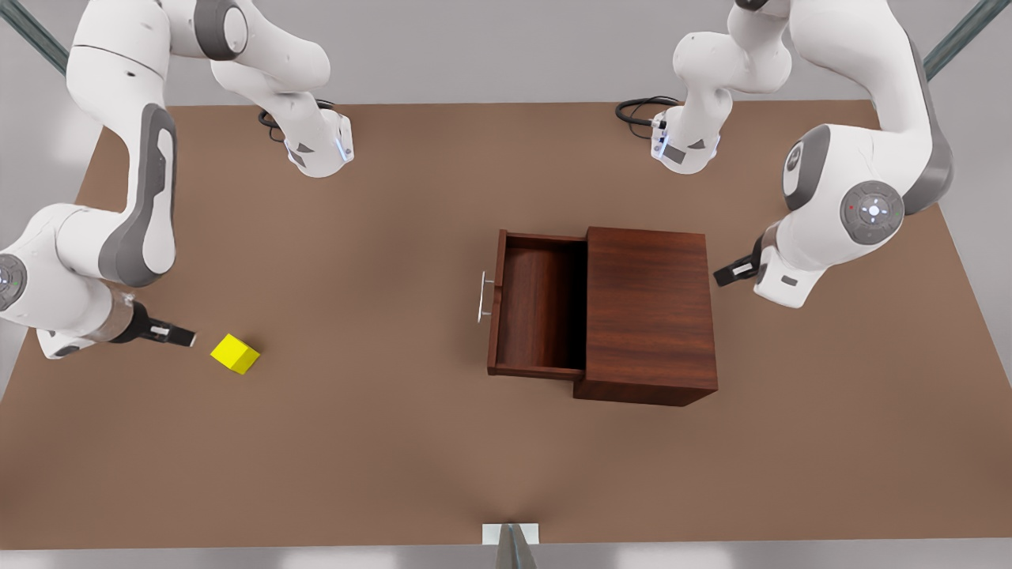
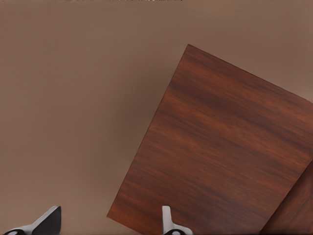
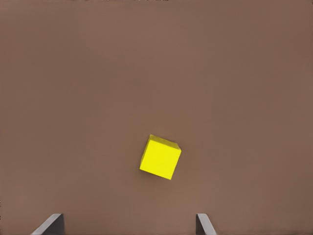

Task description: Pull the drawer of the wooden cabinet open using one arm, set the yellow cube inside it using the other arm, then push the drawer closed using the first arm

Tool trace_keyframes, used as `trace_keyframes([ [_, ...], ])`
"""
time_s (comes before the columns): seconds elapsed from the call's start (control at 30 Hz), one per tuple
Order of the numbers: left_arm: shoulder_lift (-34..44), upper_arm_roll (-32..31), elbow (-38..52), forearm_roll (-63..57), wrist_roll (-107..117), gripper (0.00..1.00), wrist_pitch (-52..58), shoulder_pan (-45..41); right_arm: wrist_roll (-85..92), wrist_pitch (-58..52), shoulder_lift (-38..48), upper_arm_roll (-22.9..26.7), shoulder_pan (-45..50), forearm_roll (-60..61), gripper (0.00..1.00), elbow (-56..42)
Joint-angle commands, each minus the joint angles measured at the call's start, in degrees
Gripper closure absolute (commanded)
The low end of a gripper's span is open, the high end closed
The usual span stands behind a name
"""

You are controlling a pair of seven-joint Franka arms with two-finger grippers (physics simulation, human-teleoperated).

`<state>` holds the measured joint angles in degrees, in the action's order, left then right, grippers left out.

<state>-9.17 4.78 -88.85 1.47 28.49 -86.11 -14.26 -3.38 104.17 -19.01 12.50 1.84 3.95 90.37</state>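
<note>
The wooden cabinet [image 1: 648,312] stands on the table, right of centre in the front view. Its drawer [image 1: 540,308] is pulled out toward the front view's left, and nothing lies inside it. A silver handle [image 1: 485,296] is on the drawer's front panel. My left gripper [image 1: 731,273] hovers open beside the cabinet's back side, apart from it; the left wrist view shows the cabinet top [image 2: 220,147] past my left gripper [image 2: 108,225]. The yellow cube [image 1: 235,353] rests on the table at the front view's left. My right gripper [image 1: 186,337] is just beside it, open; the cube [image 3: 160,157] lies ahead of that gripper [image 3: 127,225], untouched.
The brown table [image 1: 379,442] stretches wide between cube and cabinet. Both arm bases [image 1: 320,146] are mounted at its far edge, with black cables [image 1: 644,111] beside them. A small white mount [image 1: 510,534] sits at the near edge.
</note>
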Motion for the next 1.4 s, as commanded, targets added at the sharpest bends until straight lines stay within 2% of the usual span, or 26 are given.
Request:
trace_keyframes([
  [0.0,0.6,0.2,-0.4,3.0,-37.2,0.00,-6.7,2.3,-11.9,4.5,-0.2,0.0,-0.3,1.8,0.00,1.6],
  [0.03,0.4,0.1,0.6,4.9,-37.4,0.00,-6.6,3.7,-12.6,10.4,-0.4,-0.1,-0.2,3.3,0.00,4.6],
  [0.13,0.1,0.4,2.3,5.1,-34.6,0.00,-4.6,6.3,-16.8,16.8,-3.8,0.0,-1.3,4.7,0.00,5.5],
  [0.17,0.3,-5.0,2.2,5.6,-34.6,0.00,-4.7,12.4,-17.9,17.6,-4.5,0.0,-1.5,4.8,0.00,5.5],
  [0.2,0.2,-7.1,2.5,5.6,-33.9,0.00,-4.5,13.1,-19.4,19.1,-5.1,0.0,-1.7,4.9,0.00,6.0],
  [0.27,-0.1,-6.8,3.9,5.0,-33.8,0.00,-4.2,12.7,-21.0,22.6,-6.2,0.0,-1.7,6.3,0.00,7.4],
  [0.3,-4.4,-6.9,11.7,5.1,-33.9,0.00,2.2,12.5,-22.0,24.1,-7.4,0.0,-1.8,6.3,0.00,7.4],
  [0.33,-6.1,-7.0,12.2,2.9,-33.7,0.00,1.4,12.1,-22.5,24.3,-8.4,0.0,-1.7,6.3,0.00,7.4],
  [0.4,-5.5,-7.0,11.1,2.6,-33.3,0.00,3.6,11.9,-22.5,25.7,-9.9,-0.1,-1.7,6.3,0.00,7.9],
  [0.53,-4.6,-6.6,9.5,2.7,-33.3,0.00,5.0,12.0,-21.8,31.9,-9.9,-0.1,-1.8,5.9,0.00,15.1],
  [0.73,-1.2,-6.1,3.0,2.5,-33.3,0.00,4.5,11.9,-21.2,32.1,-9.2,-0.2,-2.3,5.4,0.00,17.7],
  [1.37,-1.6,-6.2,2.6,0.6,-33.3,0.00,3.5,11.0,-21.2,40.2,-12.6,-1.1,-1.7,3.7,0.00,22.0],
])
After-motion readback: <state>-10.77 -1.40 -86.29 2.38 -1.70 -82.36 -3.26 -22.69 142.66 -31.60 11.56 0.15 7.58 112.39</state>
